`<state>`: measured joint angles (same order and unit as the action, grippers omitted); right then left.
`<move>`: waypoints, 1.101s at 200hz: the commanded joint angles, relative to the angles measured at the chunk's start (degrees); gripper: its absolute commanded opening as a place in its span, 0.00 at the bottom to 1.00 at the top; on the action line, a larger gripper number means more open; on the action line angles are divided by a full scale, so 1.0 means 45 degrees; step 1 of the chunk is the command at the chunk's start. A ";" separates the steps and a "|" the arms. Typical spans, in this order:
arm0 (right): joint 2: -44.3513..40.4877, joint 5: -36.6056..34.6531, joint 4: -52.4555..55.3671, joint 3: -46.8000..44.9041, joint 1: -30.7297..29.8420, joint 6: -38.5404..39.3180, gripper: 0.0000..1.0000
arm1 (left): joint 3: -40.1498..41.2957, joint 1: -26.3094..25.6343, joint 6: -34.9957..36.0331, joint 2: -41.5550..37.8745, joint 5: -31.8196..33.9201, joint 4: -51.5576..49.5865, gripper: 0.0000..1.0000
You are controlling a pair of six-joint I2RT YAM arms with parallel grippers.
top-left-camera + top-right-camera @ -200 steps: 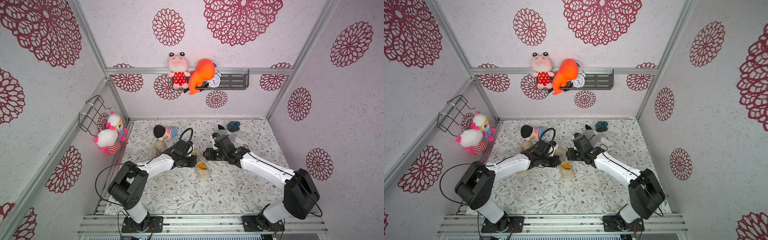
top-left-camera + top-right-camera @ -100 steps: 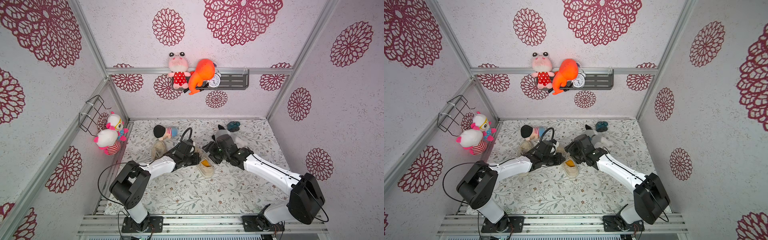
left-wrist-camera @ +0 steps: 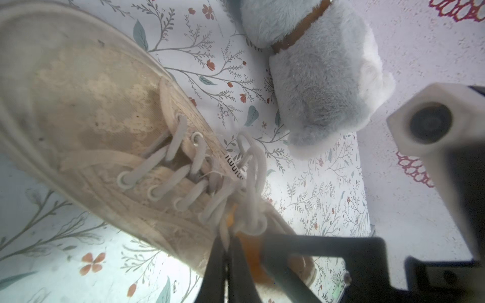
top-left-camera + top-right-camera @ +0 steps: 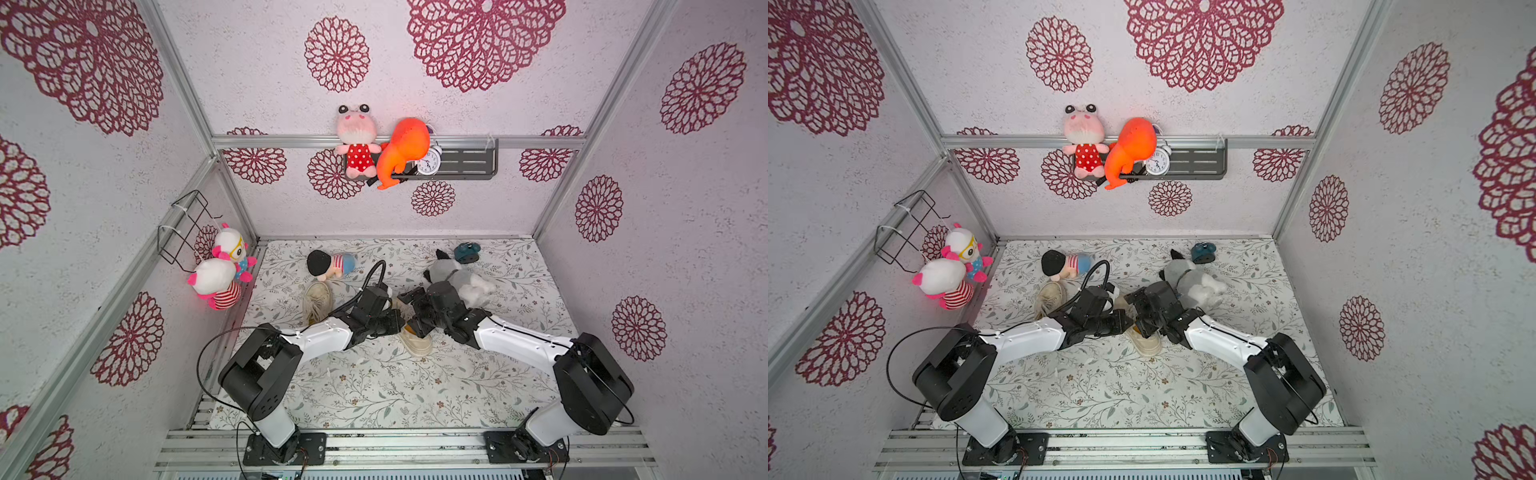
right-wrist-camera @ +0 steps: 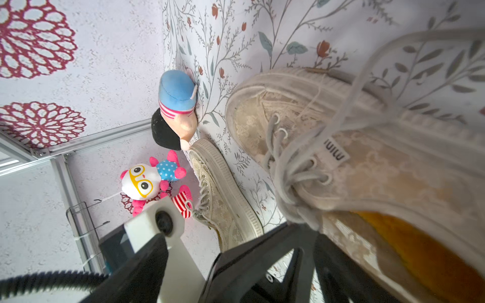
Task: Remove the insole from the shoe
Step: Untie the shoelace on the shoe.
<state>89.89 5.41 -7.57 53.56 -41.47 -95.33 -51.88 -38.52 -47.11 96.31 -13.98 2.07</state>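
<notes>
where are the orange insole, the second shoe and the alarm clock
orange insole (image 5: 420, 259), right wrist view, on its exposed orange surface
second shoe (image 4: 318, 298), in a top view, on its laced upper
alarm clock (image 4: 428, 160), in a top view, on its white face

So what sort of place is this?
Probably a staged robot test booth, not a real room: wallpapered panels in an aluminium frame, plush toys on a shelf, arms mounted on a rail.

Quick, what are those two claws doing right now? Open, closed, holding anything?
Left gripper: closed, pinching the shoe at its opening.
Right gripper: open, holding nothing.
</notes>
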 commanded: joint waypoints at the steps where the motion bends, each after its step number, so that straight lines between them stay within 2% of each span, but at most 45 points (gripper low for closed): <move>1: 0.0137 -0.0010 -0.0862 0.0012 -0.0110 -0.0725 0.91 | 0.0071 -0.0140 0.0037 -0.0504 -0.0012 0.0245 0.00; 48: -0.0040 -0.0374 0.0092 -0.0349 -0.0257 -0.1294 0.93 | -0.0044 -0.0112 0.0254 -0.0504 -0.0055 0.0058 0.00; 76: 0.0103 -0.0596 -0.0182 -0.0583 -0.0256 -0.1721 0.93 | -0.0051 -0.0043 0.0332 -0.0524 -0.0100 -0.0009 0.00; 134: 0.0728 -0.0582 -0.1745 -0.0154 -0.0256 -0.1452 0.93 | -0.0220 -0.0028 0.0779 -0.0543 -0.0138 -0.0671 0.00; 182: 0.1231 -0.1525 -0.3746 -0.0075 -0.0218 -0.1882 0.87 | -0.0576 -0.0020 0.1375 -0.0358 -0.0264 -0.1385 0.00; 220: 0.0984 -0.2433 -0.5069 -0.0218 -0.0178 -0.1200 0.84 | -0.0629 -0.0013 0.1760 -0.0388 -0.0288 -0.1774 0.00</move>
<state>95.90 -0.86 -20.03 51.70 -42.33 -102.52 -53.63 -38.26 -41.47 96.01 -13.85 -2.92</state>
